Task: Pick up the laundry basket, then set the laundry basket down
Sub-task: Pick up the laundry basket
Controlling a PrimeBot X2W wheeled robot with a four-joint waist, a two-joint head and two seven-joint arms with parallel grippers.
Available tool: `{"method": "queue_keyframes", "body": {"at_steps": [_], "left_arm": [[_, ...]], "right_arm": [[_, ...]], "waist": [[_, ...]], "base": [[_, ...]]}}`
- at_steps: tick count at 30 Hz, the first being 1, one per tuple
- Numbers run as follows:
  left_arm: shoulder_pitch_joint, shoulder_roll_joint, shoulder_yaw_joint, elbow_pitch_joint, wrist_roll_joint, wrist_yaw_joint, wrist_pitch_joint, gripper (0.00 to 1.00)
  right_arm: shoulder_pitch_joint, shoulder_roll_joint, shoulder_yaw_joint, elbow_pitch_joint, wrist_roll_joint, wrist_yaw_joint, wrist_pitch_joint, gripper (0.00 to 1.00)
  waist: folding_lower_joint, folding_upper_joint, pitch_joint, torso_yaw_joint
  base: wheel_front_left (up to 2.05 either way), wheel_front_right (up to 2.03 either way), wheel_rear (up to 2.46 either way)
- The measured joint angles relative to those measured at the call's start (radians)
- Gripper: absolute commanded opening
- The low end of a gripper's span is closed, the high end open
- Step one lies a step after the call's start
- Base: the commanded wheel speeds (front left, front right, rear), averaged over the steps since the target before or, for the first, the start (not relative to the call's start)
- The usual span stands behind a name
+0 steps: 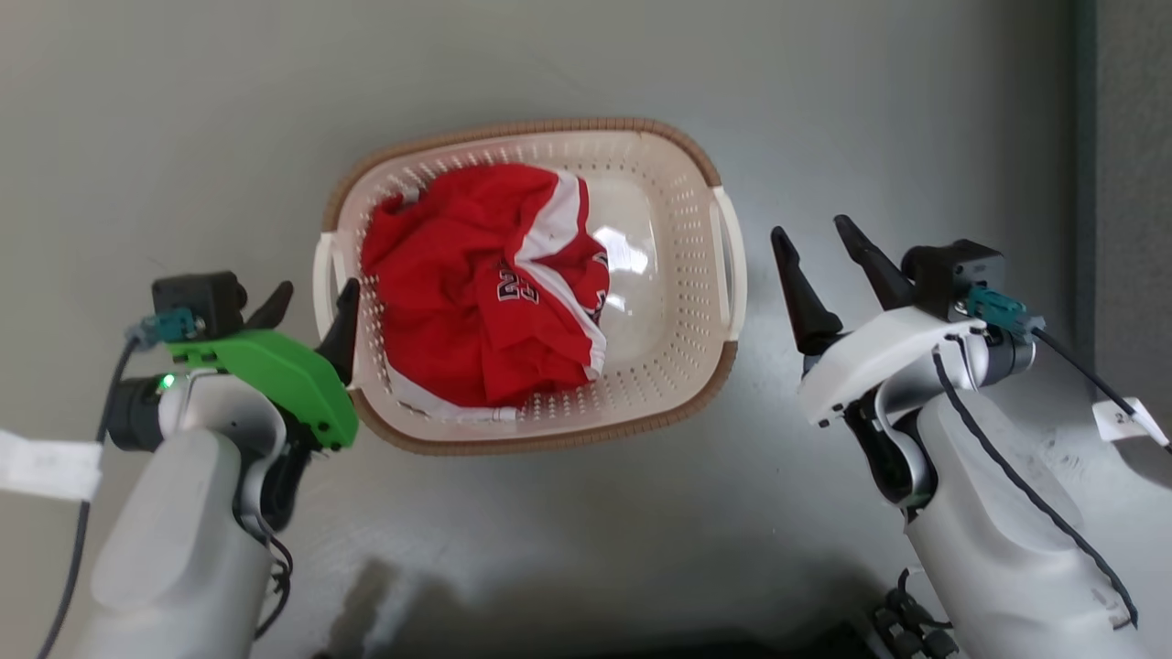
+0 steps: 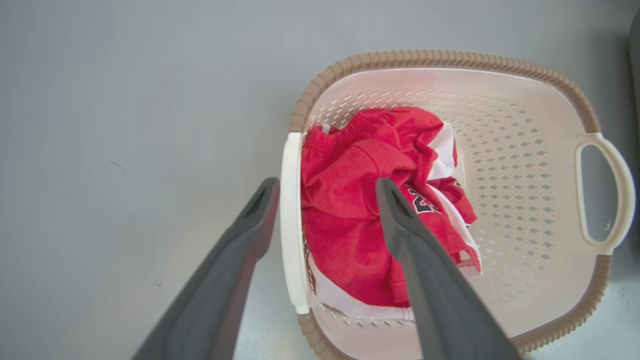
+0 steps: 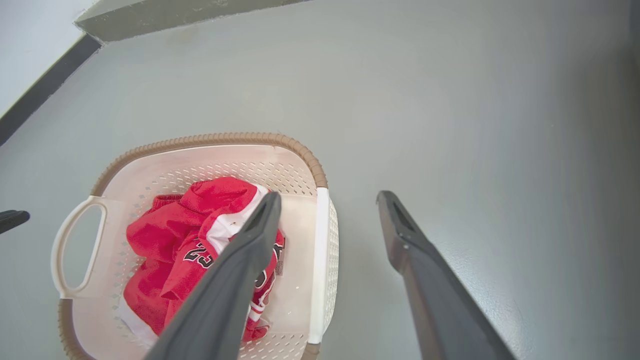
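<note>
- In the centre of the head view, the basket sits on the grey floor, with a red jersey crumpled inside.
- At lower left, the left gripper has its jaws wide, one finger on each side of the left handle, not clamped on it.
- At right, the right gripper, jaws also wide, stands just beside the right handle, apart from it.
- Judgement: nothing is held. Either the grasp and lift lie ahead or the set-down is done; the pictures don't settle which.
</note>
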Motion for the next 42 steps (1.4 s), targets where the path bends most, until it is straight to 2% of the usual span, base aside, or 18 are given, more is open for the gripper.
{"method": "queue_keyframes", "body": {"at_steps": [8,15,28,29,30,31,34,42], "left_arm": [[-0.084,0.008,0.012,0.119,-0.019,-0.021,0.028,1.00],[-0.166,0.024,0.010,0.200,-0.033,-0.043,0.043,1.00],[-0.284,0.022,0.005,0.333,-0.055,-0.064,0.044,1.00],[-0.290,0.021,0.004,0.339,-0.055,-0.064,0.044,1.00],[-0.297,0.021,0.003,0.347,-0.055,-0.064,0.044,0.09],[-0.304,0.020,0.001,0.358,-0.055,-0.065,0.044,0.00],[-0.319,-0.001,-0.011,0.369,-0.056,-0.081,0.042,0.00],[-0.345,-0.015,-0.023,0.420,-0.072,-0.081,0.027,0.00]], "right_arm": [[-0.061,0.003,0.045,0.082,0.000,0.024,-0.002,1.00],[-0.108,0.005,0.066,0.142,0.001,0.026,-0.010,1.00],[-0.206,0.006,0.125,0.243,0.028,0.049,-0.027,1.00],[-0.213,0.006,0.131,0.249,0.039,0.051,-0.028,0.73],[-0.219,0.006,0.136,0.254,0.046,0.051,-0.028,0.00],[-0.225,0.006,0.142,0.260,0.053,0.051,-0.028,0.00],[-0.239,0.015,0.157,0.270,0.065,0.063,-0.032,0.00],[-0.270,0.012,0.159,0.311,0.090,0.060,-0.054,0.00]], "waist": [[0.0000,0.0000,0.083,-0.008],[0.0000,0.0000,0.135,-0.019],[0.0000,0.0000,0.182,-0.034],[0.0000,0.0000,0.183,-0.033],[0.0000,0.0000,0.184,-0.033],[0.0000,0.0000,0.186,-0.032],[-0.0001,0.0000,0.189,-0.029],[-0.0002,0.0000,0.191,-0.022]], "base": [[0.00,0.00,0.00],[0.00,0.00,0.00],[0.00,0.00,0.00],[0.00,0.00,0.00],[0.00,0.00,0.00],[0.00,0.00,0.00],[0.00,0.00,0.00],[0.00,0.00,0.00]]}}
